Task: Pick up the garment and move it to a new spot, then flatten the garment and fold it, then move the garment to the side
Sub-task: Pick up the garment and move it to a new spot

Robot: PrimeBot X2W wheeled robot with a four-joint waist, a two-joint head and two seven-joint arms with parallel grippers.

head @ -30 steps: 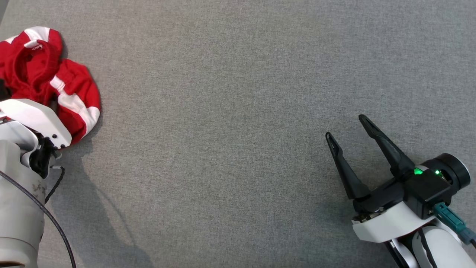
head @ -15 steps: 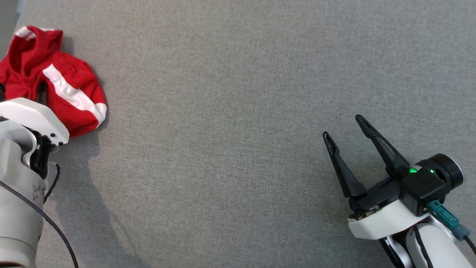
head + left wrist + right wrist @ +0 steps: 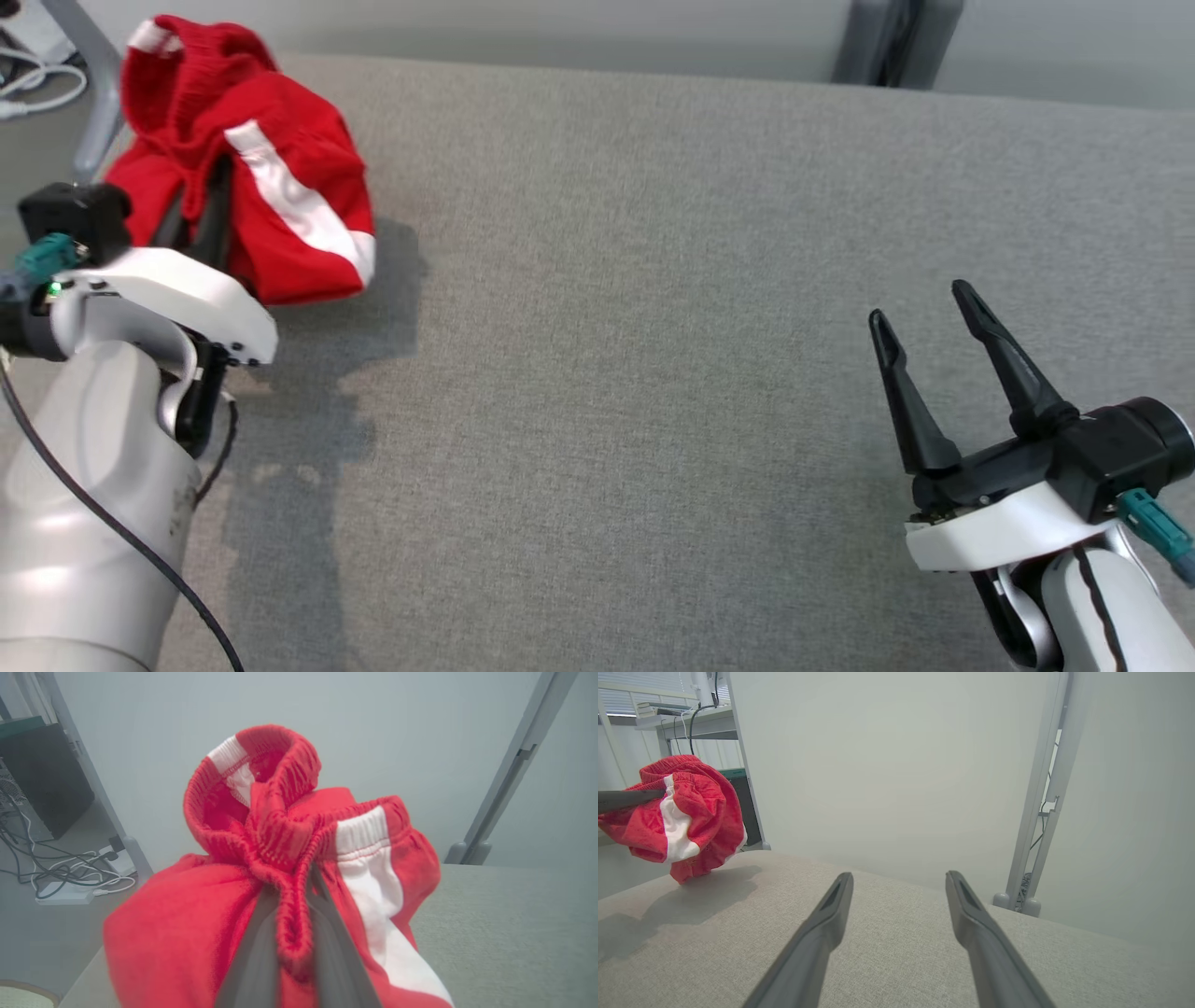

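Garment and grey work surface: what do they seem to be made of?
The garment looks like soft matte knit, perhaps fleece or cotton jersey: fuzzy red face, ribbed gathered waistband. The grey work surface looks covered in matte woven fabric, with a fine heathered weave.

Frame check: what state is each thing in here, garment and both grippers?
garment: bunched, not yet flattened, pinched at its elastic waistband near the grey table's far left corner.
left gripper: shut on the garment.
right gripper: open, holding nothing, apart from the garment.

Crumpled red-and-white fabric garment (image 3: 299,196) pinched by left gripper (image 3: 198,207), far left over grey fabric surface (image 3: 607,355); right gripper (image 3: 919,303) spread.
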